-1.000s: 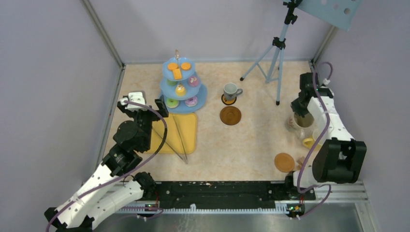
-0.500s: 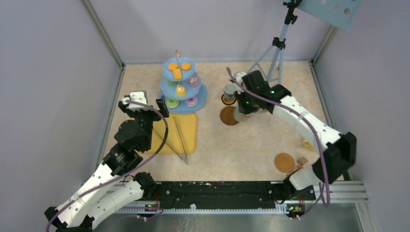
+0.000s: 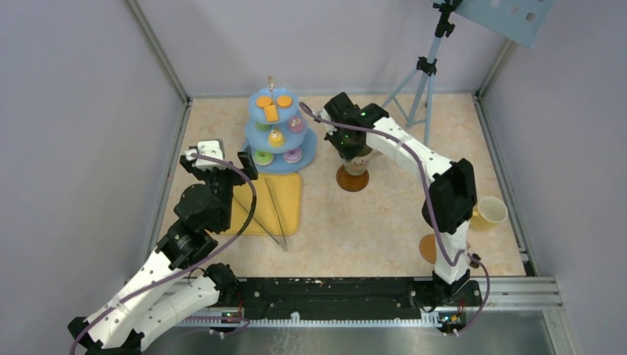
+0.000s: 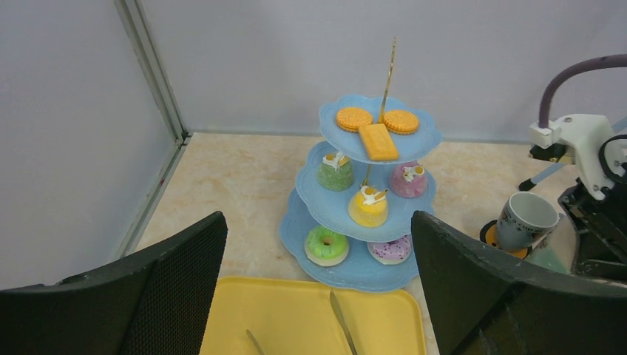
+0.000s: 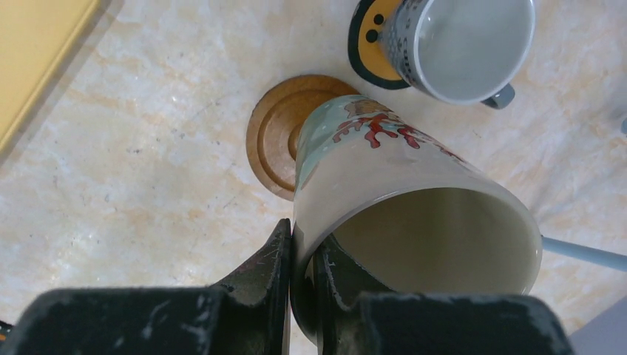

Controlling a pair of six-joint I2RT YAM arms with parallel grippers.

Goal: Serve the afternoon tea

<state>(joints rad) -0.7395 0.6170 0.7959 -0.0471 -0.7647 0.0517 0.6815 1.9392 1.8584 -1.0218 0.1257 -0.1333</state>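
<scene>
Done: pastries (image 4: pixel 326 246) on the stand (image 4: pixel 294 231), grey mug (image 5: pixel 458 44) seated. Pinching the cream mug (image 5: pixel 399 192) by its rim with the right gripper (image 5: pixel 299 251), over the coaster (image 5: pixel 277 140) at 6 o'clock of the grey mug. Left gripper (image 4: pixel 316 244) apart. Remaining: setting down.

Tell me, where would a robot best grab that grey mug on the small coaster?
By its rim, from straight above: one finger inside the grey mug, one outside, away from its small handle. It stands upright with the mouth open, and the right gripper holds the cream mug that same way.
</scene>
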